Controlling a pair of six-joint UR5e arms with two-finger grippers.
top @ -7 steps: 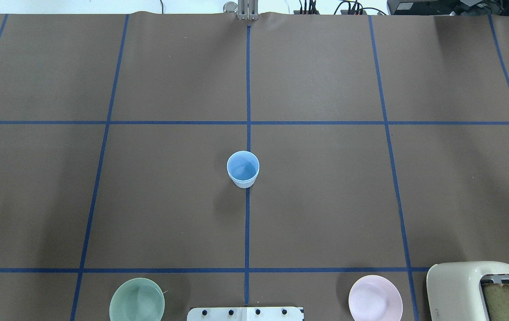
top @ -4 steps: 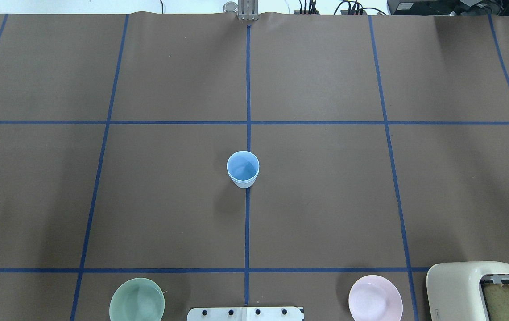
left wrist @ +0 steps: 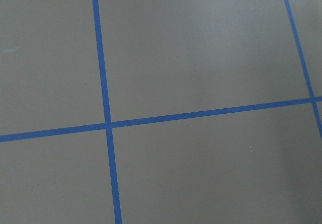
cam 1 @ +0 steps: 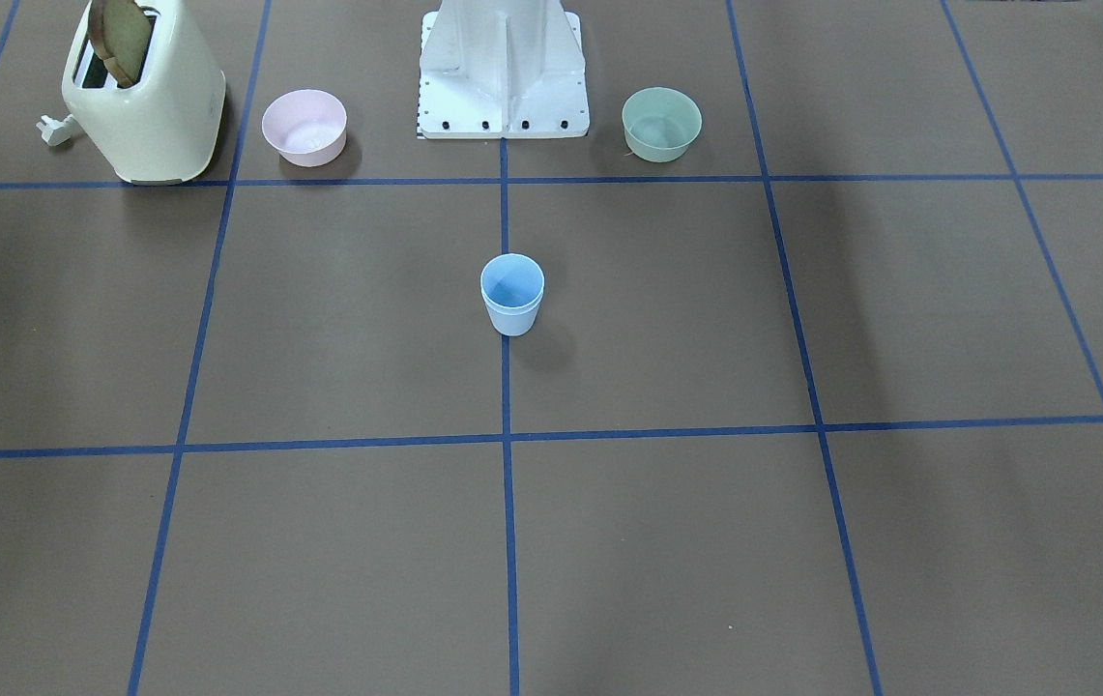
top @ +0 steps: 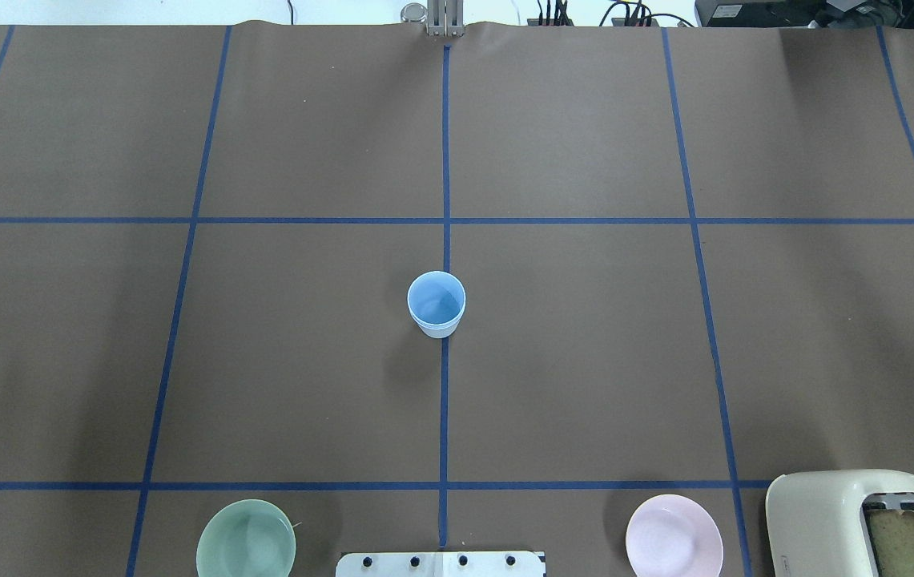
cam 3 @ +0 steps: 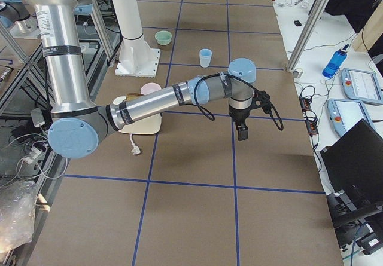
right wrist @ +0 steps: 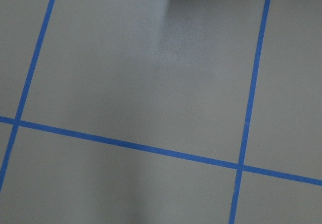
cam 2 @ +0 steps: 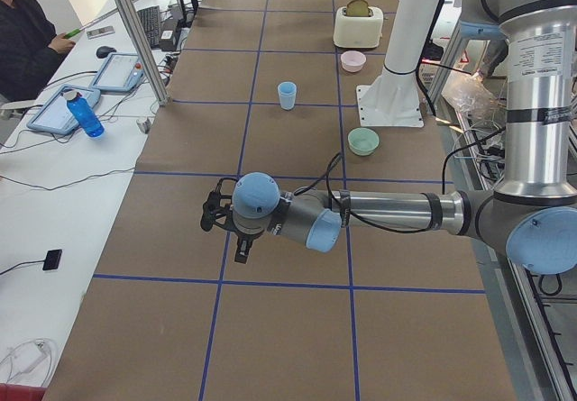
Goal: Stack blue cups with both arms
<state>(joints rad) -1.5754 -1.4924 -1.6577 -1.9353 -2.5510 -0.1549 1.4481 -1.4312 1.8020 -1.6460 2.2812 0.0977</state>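
The blue cups [top: 436,304] stand upright as one stack on the centre tape line, one nested in the other, with two rims showing. The stack also shows in the front view [cam 1: 512,295] and in both side views [cam 2: 287,95] [cam 3: 205,57]. My left gripper [cam 2: 243,250] shows only in the exterior left view, high over the table and far from the cups. My right gripper [cam 3: 242,131] shows only in the exterior right view, also away from the cups. Both are open. Both wrist views show only brown table and blue tape.
A green bowl [top: 246,548] and a pink bowl [top: 674,546] sit near the robot's white pedestal [cam 1: 504,68]. A cream toaster [top: 857,521] with a slice of bread stands at the near right corner. Operators' desks with tablets and a blue bottle [cam 2: 86,115] line the far side.
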